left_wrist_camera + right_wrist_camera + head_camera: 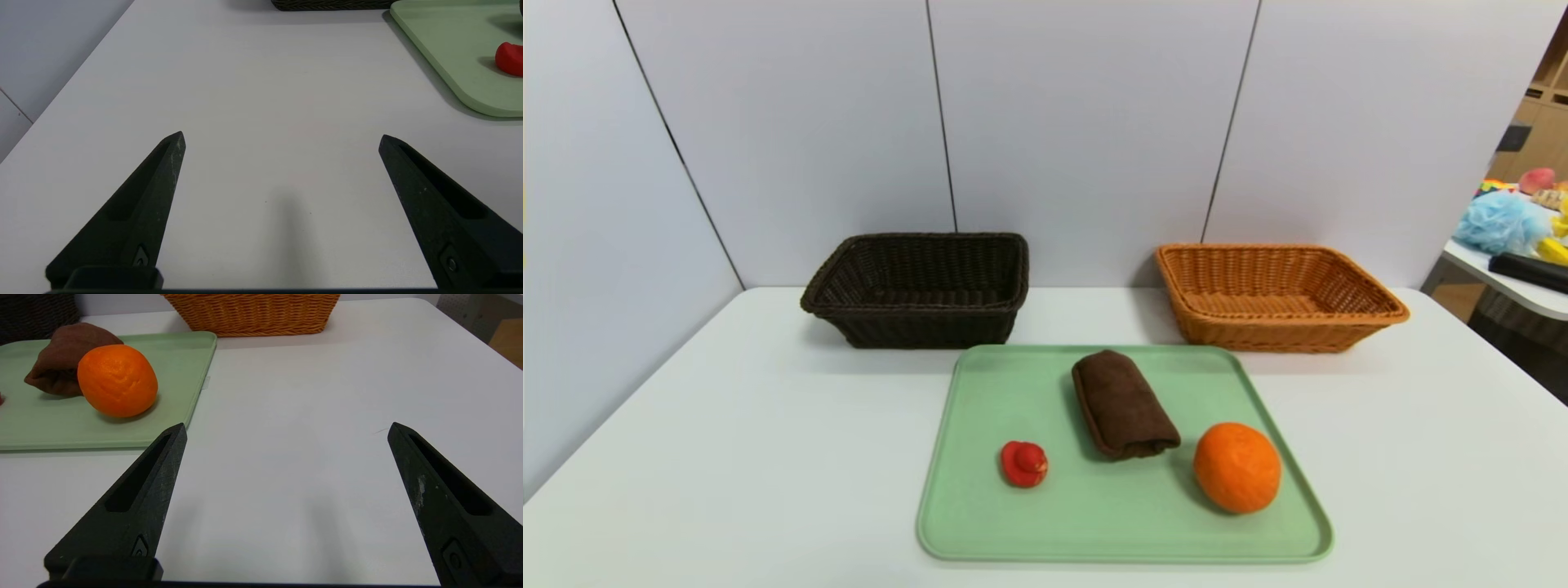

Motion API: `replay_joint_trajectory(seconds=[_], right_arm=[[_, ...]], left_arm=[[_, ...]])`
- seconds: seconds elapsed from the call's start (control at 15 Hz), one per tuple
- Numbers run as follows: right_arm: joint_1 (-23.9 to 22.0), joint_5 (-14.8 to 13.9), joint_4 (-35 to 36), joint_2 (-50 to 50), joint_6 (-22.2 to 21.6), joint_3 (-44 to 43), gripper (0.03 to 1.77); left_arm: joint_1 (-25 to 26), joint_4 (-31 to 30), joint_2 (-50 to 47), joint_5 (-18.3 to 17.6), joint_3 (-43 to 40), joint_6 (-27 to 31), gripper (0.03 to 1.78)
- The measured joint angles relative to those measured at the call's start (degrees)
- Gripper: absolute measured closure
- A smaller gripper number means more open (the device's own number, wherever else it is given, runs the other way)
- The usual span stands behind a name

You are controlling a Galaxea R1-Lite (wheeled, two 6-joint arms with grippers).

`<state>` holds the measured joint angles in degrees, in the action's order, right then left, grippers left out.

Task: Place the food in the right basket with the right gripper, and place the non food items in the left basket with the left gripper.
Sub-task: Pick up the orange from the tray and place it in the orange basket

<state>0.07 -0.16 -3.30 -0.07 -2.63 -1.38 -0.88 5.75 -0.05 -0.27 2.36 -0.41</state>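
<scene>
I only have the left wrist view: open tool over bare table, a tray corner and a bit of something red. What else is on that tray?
Observer: Besides the red toy, a rolled brown towel lies mid-tray and an orange sits toward the right side.
Operator: Are both baskets empty?
Observer: Nothing shows inside either; the dark basket stands behind the tray's left, the tan basket behind its right.
Operator: And the right tool?
Observer: The right tool is open over bare table beside the tray, holding nothing.
</scene>
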Motion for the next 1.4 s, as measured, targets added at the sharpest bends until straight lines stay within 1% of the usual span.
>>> replay_joint_trajectory(seconds=[0.6, 1.2, 1.4], right_arm=[[0.0, 0.1, 0.0, 0.0, 0.1, 0.1, 0.1], [0.0, 0.4, 1.2, 0.0, 0.7, 0.3, 0.1], [0.0, 0.3, 1.1, 0.0, 0.7, 0.3, 0.1]], left_arm=[[0.0, -0.1, 0.0, -0.1, 0.0, 0.4, 0.12], [0.0, -0.1, 0.0, -0.6, 0.0, 2.6, 0.12], [0.0, -0.1, 0.0, -0.1, -0.1, 2.7, 0.12]])
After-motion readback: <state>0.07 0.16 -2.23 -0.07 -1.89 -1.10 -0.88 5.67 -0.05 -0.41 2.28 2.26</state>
